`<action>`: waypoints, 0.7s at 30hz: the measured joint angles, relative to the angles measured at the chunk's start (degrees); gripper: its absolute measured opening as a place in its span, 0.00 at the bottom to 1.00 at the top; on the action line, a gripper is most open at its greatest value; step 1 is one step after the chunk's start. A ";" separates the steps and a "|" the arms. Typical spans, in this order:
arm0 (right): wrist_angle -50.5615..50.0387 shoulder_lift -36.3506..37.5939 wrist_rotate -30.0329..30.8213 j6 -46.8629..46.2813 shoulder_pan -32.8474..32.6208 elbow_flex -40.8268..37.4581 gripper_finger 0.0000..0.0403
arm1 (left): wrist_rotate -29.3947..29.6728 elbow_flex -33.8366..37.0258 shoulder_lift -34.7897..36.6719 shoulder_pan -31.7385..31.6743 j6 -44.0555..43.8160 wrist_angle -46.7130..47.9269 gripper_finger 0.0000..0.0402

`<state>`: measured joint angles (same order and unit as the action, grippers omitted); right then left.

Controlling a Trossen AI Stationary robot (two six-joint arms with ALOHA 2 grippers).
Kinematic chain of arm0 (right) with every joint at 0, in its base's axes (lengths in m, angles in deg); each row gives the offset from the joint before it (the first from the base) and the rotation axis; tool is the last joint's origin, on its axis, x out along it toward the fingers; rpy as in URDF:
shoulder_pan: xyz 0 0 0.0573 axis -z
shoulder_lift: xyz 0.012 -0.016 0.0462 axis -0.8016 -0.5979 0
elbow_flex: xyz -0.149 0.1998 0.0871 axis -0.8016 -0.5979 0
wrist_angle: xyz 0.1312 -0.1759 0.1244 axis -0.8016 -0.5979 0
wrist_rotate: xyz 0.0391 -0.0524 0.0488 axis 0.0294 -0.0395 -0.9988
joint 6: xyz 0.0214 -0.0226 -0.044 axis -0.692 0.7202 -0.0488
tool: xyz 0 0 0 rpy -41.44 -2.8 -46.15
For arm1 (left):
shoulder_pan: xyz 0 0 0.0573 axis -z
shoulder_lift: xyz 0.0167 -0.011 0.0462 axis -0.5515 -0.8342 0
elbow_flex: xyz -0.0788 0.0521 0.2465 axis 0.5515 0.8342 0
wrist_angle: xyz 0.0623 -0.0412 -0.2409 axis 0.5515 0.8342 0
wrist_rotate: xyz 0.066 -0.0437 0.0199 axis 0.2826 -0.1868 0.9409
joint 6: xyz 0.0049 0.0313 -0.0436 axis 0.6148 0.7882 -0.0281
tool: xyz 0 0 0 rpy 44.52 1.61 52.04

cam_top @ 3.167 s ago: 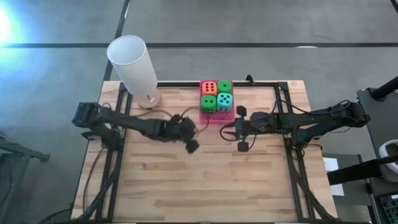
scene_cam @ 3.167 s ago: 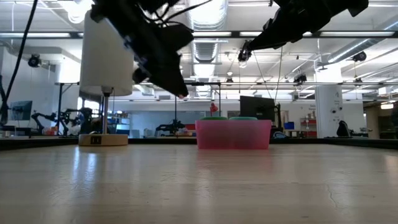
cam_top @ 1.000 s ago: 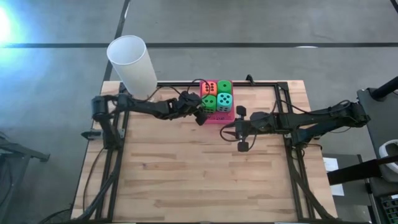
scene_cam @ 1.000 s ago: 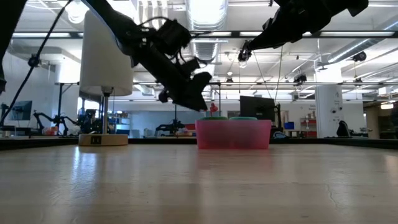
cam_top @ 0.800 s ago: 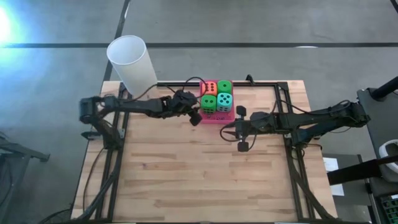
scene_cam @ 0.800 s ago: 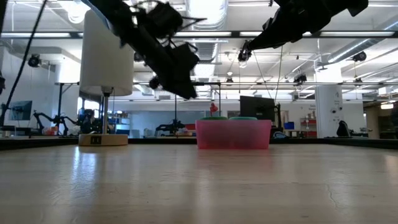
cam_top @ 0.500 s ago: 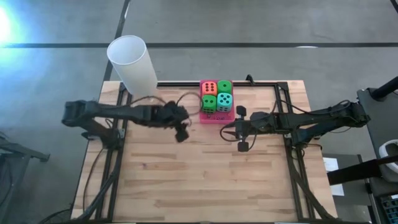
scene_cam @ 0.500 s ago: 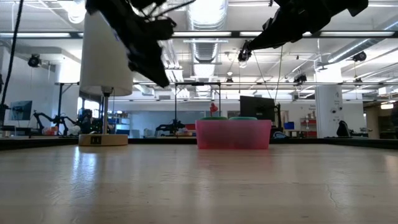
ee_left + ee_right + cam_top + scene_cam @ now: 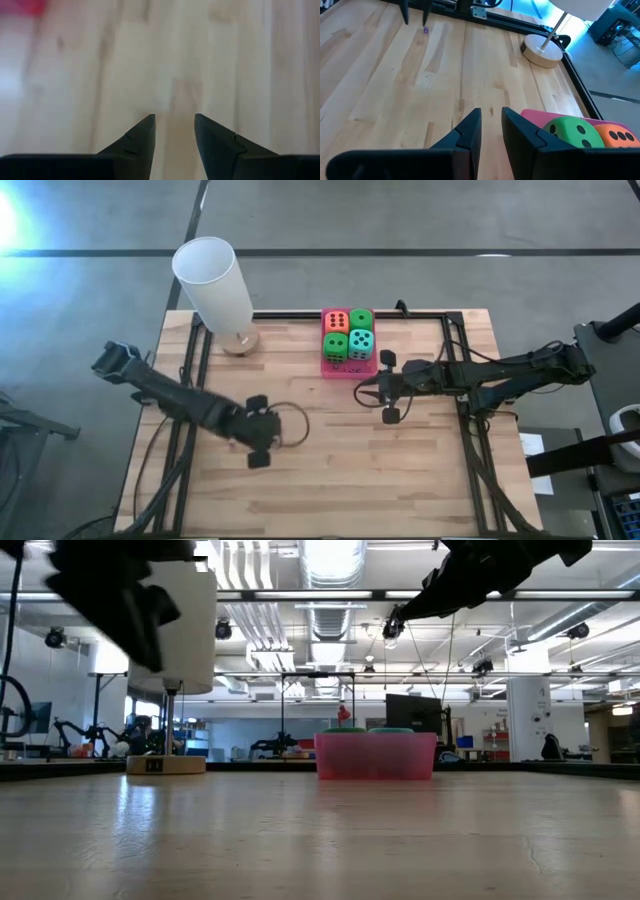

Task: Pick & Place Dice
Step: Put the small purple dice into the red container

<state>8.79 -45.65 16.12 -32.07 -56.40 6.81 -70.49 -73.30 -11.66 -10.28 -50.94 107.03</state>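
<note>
Big wooden bench [image 9: 330,470] with a black frame around it, and a white lamp [image 9: 213,283] on a round wooden base parked at the back left corner. The left arm stretches over the left half of the bench, its claw [image 9: 256,448] up off the wood with nothing in it; from its own camera the two fingers [image 9: 142,131] stand a little apart over bare planks. The right arm reaches in from the right side, its claw [image 9: 386,402] hanging just in front of the pink tray [image 9: 349,368], fingers nearly together with only a narrow slit between them, empty too. All four dice [image 9: 348,334] sit packed in that tray at the back middle edge: orange-red and one green behind, the other green and the teal in front.
</note>
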 joint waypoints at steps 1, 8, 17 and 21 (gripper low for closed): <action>0.01 0.00 0.00 0.00 0.00 0.00 0.17 | -0.01 0.01 -0.03 1.56 -1.25 1.40 0.35; 0.02 0.04 0.00 0.00 0.00 0.00 0.18 | -0.10 1.63 -0.04 9.29 -9.96 8.62 0.35; 0.07 0.04 -0.02 0.00 0.00 0.00 0.20 | -9.52 9.55 -0.04 11.39 -19.05 10.23 0.34; 0.07 0.04 -0.02 0.00 0.00 0.00 0.18 | -13.75 13.11 -0.04 11.37 -23.05 10.48 0.33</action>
<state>8.86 -45.61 16.10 -32.07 -56.40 6.81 -84.24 -60.19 -11.70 1.10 -73.99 117.50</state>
